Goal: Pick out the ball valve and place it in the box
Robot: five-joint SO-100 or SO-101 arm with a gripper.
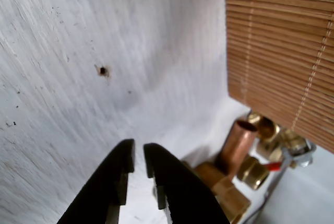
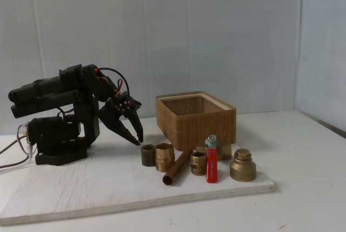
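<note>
Board: a pale whitewashed board [image 2: 81, 186] is laid on the table, and everything else is carried on it.
Arm: a black arm [image 2: 59, 113] is mounted at the left of the fixed view, folded low and bent forward.
Box [image 2: 197, 121]: seen right of the arm, open-topped, with ribbed brown walls; it is shown at upper right in the wrist view [image 1: 282, 46].
Gripper [image 2: 135, 134]: pointed down just above the board, left of the fittings; the jaws are held slightly apart with nothing between them, as is shown in the wrist view [image 1: 139, 162].
Copper pipe [image 2: 177, 168]: laid slanted among the brass fittings [image 2: 164, 156] in front of the box.
Ball valve [image 2: 211, 159]: set in front of the box between the fittings, its red lever pointed toward the camera, well apart from the gripper.
</note>
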